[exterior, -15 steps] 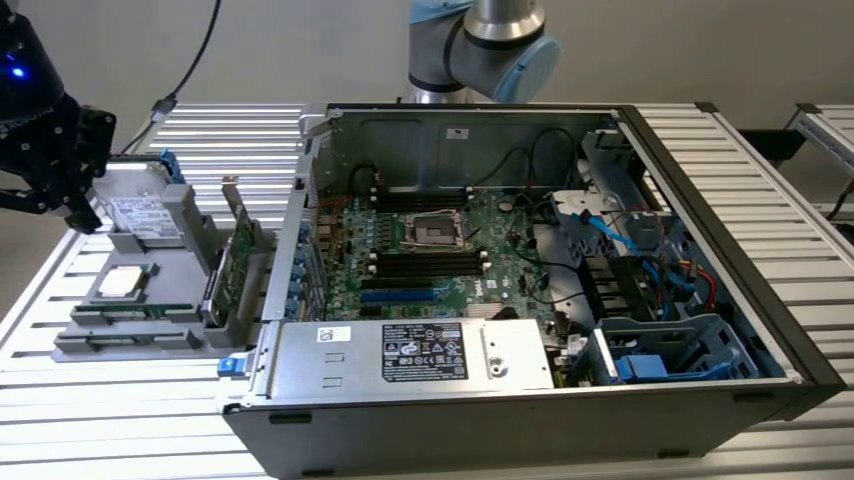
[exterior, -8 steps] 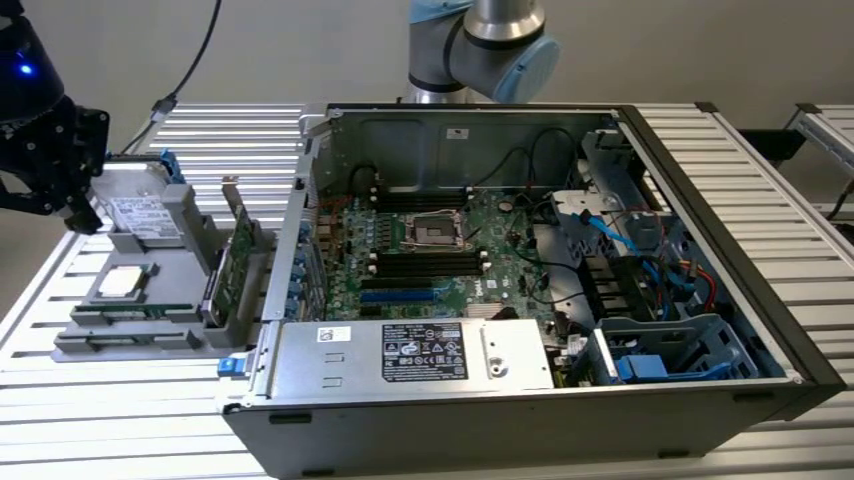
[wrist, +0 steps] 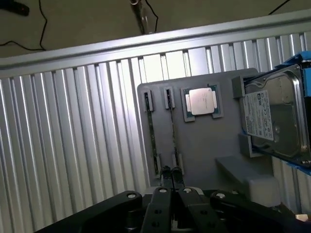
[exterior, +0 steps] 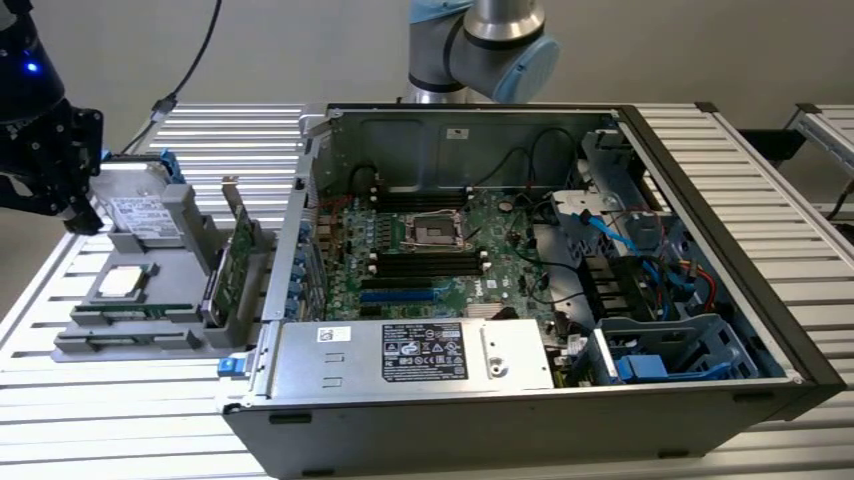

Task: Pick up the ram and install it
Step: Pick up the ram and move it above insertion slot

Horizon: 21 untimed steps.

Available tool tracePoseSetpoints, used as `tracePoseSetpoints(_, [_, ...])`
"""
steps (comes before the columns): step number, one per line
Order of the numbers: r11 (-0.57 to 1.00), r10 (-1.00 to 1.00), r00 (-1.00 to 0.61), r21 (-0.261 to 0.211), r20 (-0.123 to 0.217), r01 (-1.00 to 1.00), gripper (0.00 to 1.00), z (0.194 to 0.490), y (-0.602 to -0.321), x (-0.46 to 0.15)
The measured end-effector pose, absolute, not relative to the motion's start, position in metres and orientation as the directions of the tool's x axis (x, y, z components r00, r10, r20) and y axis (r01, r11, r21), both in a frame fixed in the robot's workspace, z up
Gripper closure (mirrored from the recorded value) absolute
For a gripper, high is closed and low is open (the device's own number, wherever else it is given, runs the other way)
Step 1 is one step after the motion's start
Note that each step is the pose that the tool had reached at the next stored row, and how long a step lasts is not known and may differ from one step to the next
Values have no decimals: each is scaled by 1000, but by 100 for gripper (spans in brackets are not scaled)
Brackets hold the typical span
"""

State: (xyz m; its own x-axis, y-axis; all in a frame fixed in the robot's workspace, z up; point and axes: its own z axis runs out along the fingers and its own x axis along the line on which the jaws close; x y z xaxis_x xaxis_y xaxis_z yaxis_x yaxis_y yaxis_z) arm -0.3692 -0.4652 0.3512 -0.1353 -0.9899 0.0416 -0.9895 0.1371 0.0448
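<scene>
The ram is a thin green stick [exterior: 134, 312] standing on edge in a slot of the grey holder tray [exterior: 134, 345], at the exterior view's left. In the wrist view two slim sticks stand edge-on in parallel slots, one [wrist: 148, 131] beside the other [wrist: 172, 131]. My black gripper [exterior: 80, 215] hangs above the tray's left side, high up, clear of the sticks. Its fingertips [wrist: 165, 174] sit close together with nothing between them. The open computer case [exterior: 694, 300] holds the motherboard [exterior: 400, 250] with its long black slots [exterior: 420, 262].
On the tray also lie a CPU [wrist: 201, 102] and a hard drive [wrist: 274, 116] in a blue frame. A taller green expansion card [exterior: 240, 265] stands between tray and case. A ribbed metal table [exterior: 134, 440] carries everything. Cables and drive cages crowd the case's right side.
</scene>
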Motion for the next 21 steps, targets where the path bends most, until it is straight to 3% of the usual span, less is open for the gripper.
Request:
tracePoseSetpoints(10, [5,-999,-3,45,42,-999,88,351,-465,-369])
tracePoseSetpoints(12, [5,-999,-3,45,42,-999,76,351,-465,-369])
tracePoseSetpoints(14, [5,-999,-3,45,42,-999,70,351,-465,-369])
tracePoseSetpoints(16, [5,-999,-3,45,42,-999,70,350,-465,-370])
tracePoseSetpoints(17, [5,-999,-3,45,42,-999,64,349,-465,-370])
tracePoseSetpoints(21, [3,-999,-1,45,42,-999,64,342,-465,-374])
